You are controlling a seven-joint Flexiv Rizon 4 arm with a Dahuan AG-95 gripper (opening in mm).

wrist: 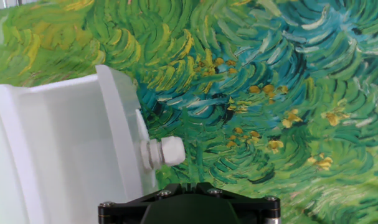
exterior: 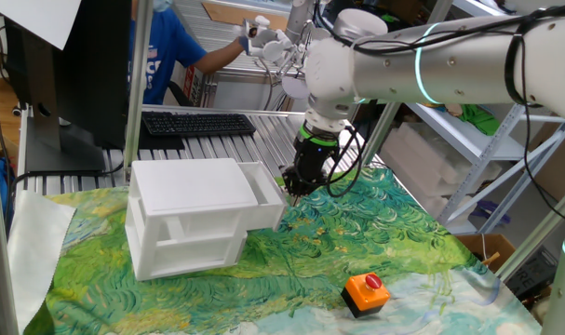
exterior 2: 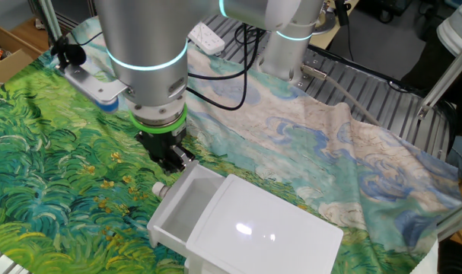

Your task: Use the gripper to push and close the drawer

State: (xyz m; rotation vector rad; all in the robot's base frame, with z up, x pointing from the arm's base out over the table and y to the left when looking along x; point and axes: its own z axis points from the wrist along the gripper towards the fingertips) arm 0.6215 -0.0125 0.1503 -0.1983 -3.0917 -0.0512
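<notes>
The drawer [exterior 2: 186, 215], the upper one of the white cabinet [exterior: 191, 216], stands partly pulled out on the counter [exterior: 375, 233], toward the far edge beside the keyboard [exterior: 196, 124]. You have the gripper [exterior: 293, 181] just off the drawer front, next to its small white knob [wrist: 165, 152]; contact cannot be confirmed from any view. The fingers are pressed together.

Risks, as judged: the cabinet sits loose on a painted cloth [exterior 2: 55, 167], so your push may slide the whole cabinet or bunch the cloth rather than seat the drawer. A push landing on the knob or off to one side could skew the drawer in its slot and jam it.

Contents: the drawer appears empty. The lower drawer [exterior: 203, 247] is shut; its contents are hidden. An orange button box [exterior: 366, 291] sits well apart, near the front right corner.
</notes>
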